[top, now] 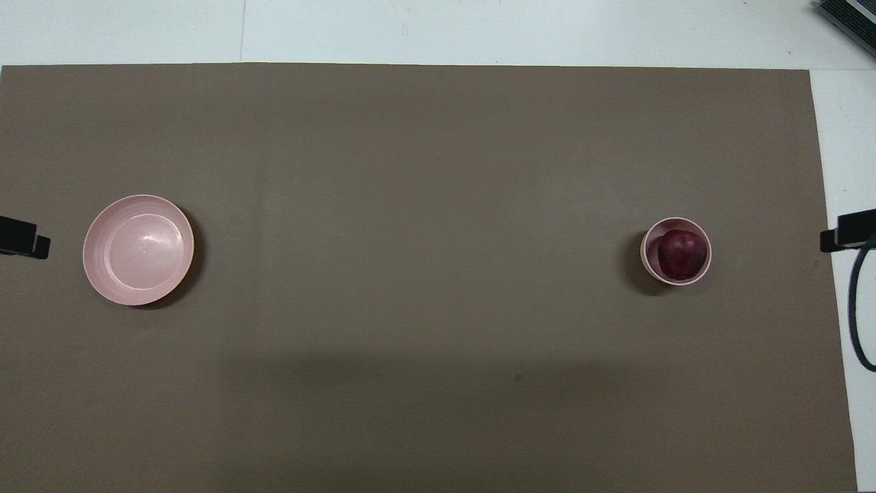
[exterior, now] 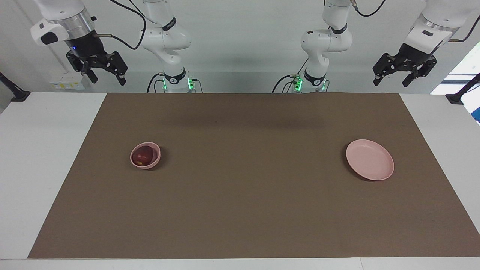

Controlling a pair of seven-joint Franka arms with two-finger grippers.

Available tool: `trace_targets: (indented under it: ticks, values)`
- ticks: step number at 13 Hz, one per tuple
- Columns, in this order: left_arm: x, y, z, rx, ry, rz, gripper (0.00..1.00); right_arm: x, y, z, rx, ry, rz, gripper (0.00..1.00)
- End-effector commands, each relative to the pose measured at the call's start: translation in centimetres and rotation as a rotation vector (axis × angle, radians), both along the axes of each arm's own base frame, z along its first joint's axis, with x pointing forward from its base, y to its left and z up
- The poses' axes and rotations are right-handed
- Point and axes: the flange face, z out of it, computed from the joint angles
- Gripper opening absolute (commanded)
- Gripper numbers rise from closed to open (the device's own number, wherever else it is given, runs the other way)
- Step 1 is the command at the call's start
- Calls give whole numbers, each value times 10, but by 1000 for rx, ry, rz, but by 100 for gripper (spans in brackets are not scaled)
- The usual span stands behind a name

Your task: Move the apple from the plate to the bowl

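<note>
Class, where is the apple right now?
The apple sits inside the small pink bowl on the brown mat, toward the right arm's end of the table.

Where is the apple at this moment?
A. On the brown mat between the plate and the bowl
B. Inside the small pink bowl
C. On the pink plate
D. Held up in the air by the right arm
B: the apple sits inside the bowl toward the right arm's end of the table, while the plate lies bare and both arms hang raised, holding nothing.
</note>
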Motion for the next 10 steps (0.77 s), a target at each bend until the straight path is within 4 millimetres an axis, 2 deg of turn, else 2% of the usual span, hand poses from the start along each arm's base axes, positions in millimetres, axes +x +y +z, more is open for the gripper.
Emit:
trace_targets:
  ticks: [1,6,10]
  values:
    - [-6,3,0,5,-5,5,100,-9,-9,8,-35,22,67,100]
    - [-6,3,0,5,-5,5,100,-18,1,7,-24,2,90,100]
    - [-6,3,-1,5,-4,5,100,-17,4,1,-28,2,93,100]
